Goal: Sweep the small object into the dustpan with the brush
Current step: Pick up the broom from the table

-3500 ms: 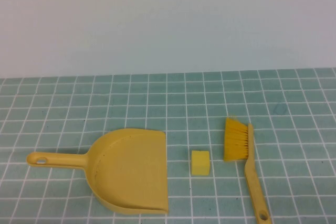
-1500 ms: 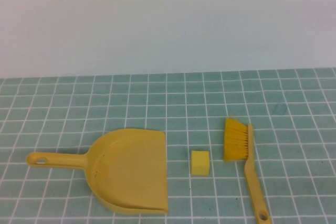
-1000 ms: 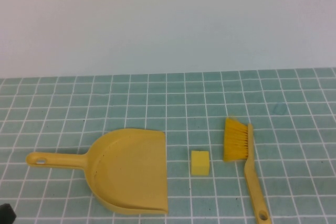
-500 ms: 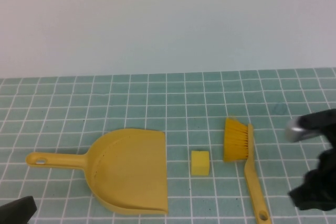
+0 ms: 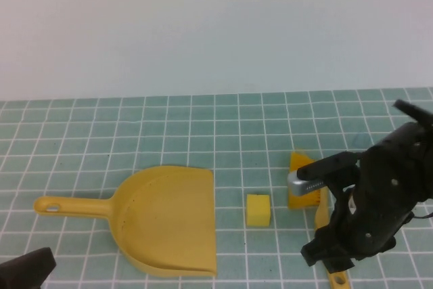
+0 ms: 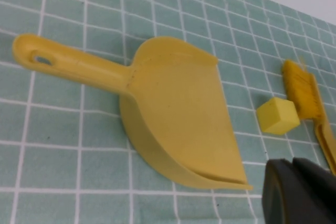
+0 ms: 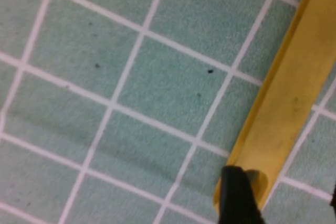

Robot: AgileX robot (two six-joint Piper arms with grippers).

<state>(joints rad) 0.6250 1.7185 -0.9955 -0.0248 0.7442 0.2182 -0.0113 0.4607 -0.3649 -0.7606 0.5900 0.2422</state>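
The yellow dustpan lies flat, its slim handle pointing left and its straight edge facing the small pale-yellow cube. Right of the cube lies the brush, its bristles partly covered by my right arm. My right gripper hangs over the brush's handle, open, one fingertip at the handle's side and nothing gripped. My left gripper sits at the near left corner, shut and empty. From the left wrist, the dustpan, cube and brush show beyond the left gripper.
A green tiled mat with white grid lines covers the table, and a plain pale wall rises behind it. The right arm's body fills the near right area.
My right arm has swung in from the right edge to above the brush's handle, and its jaws have opened. The left gripper has crept slightly further into the lower left corner.
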